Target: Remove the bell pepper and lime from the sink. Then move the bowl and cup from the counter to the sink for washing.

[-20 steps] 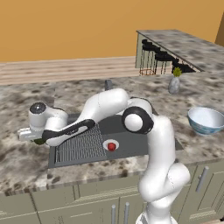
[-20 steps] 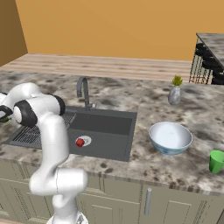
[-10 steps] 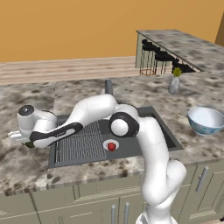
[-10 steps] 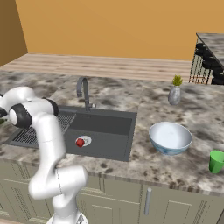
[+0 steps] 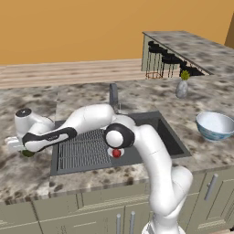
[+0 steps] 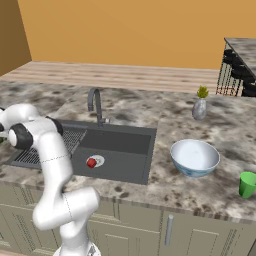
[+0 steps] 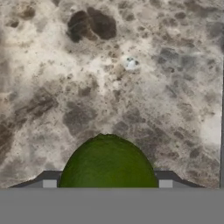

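My gripper [image 5: 23,151] is shut on the dark green lime [image 5: 28,154], low over the speckled counter [image 5: 27,180] just left of the sink [image 5: 170,137]. In the hand view the lime [image 7: 108,162] sits between my two fingertips [image 7: 49,180] with bare stone beneath it. The red bell pepper [image 5: 117,153] lies in the basin beside the white drain, and shows again as the bell pepper [image 6: 91,162]. The pale blue bowl [image 6: 194,157] stands on the counter right of the sink [image 6: 120,142]. The bright green cup [image 6: 247,184] is further right, near the counter's front edge.
A ribbed wire rack [image 5: 84,148] covers the sink's left half. The dark faucet [image 5: 113,93] rises behind the basin. A grey vase with a plant [image 5: 182,87] stands at the back right. A raised stone bar with stools [image 5: 183,50] lies beyond it.
My arm has swung left with the lime, from the left edge of the rack out over the counter left of the sink. The pepper, bowl and cup have stayed put.
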Available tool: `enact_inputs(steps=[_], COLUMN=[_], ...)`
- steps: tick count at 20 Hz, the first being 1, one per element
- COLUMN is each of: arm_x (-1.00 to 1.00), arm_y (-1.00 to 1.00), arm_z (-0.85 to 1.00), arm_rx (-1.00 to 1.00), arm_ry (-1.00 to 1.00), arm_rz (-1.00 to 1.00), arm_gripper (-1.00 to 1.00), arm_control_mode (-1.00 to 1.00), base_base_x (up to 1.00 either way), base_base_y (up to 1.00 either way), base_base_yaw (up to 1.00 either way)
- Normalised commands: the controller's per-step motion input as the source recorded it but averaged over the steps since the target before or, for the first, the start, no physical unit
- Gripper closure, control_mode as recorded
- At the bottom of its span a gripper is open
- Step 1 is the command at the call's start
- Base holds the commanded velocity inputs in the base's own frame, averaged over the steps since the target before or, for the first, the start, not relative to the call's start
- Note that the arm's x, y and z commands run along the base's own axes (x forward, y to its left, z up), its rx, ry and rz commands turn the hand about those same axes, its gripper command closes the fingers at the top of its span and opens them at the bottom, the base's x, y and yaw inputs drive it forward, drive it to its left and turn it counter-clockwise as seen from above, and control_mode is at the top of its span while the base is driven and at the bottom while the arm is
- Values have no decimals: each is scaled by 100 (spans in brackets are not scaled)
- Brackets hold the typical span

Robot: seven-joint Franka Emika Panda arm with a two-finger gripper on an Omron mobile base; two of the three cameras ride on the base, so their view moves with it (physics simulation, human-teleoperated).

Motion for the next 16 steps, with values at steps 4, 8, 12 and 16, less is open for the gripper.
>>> enact_inputs(steps=[4,8,12,16], arm_x=[10,6,7,8], arm_y=[8,10,12,15], arm_z=[-23,-21,-23,-24], arm_rx=[0,0,0,0], arm_ry=[10,2,1,3], arm_rz=[-1,-3,-3,-4], arm_gripper=[100,100,100,100], arm_control_mode=[-100,-100,-100,-100], base_base_x=[0,0,0,0], base_base_y=[0,0,0,0], base_base_yaw=[0,0,0,0])
